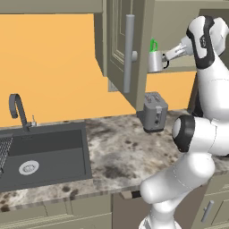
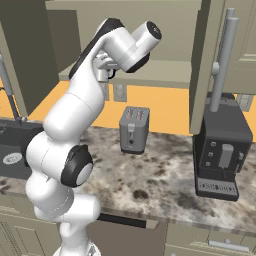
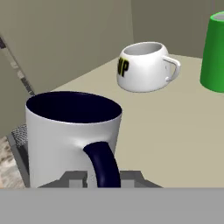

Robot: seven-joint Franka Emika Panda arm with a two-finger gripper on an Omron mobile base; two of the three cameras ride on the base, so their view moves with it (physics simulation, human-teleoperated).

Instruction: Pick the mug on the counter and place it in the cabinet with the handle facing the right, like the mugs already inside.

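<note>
The cabinet [image 1: 120,42] hangs above the counter [image 1: 120,152] with its panelled door swung open, the long grey bar handle [image 1: 129,53] standing upright on it. In the left base view the dark sink [image 1: 49,152] lies at the counter's 9 o'clock end with a curved tap [image 1: 17,109] behind it. In the right base view a black coffee machine [image 2: 222,150] stands at the 3 o'clock side. The white arm [image 1: 197,134] reaches up from the base to the cabinet's flat shelf [image 3: 175,131]. A grey toaster [image 1: 155,112] sits on the counter at 6 o'clock below the shelf's front edge.

The mug [image 1: 155,61] hangs upright at the shelf's front edge, its base out in front of it and not on the shelf, with its dark loop handle [image 3: 103,164] turned toward the pincer [image 1: 166,57], at the mug's 3 o'clock in the left base view. In the hand view a green mug [image 3: 213,52] stands at 2 o'clock from it, and a rounder white mug [image 3: 142,68] with yellow-and-black lettering at 1 o'clock, well apart, its handle pointing to 3 o'clock. Behind the mug, in the left base view, a bright green loop [image 1: 153,45] rises at 12 o'clock.

The pincer's two tips [image 3: 74,178] flank the dark handle closely. They clench it.
</note>
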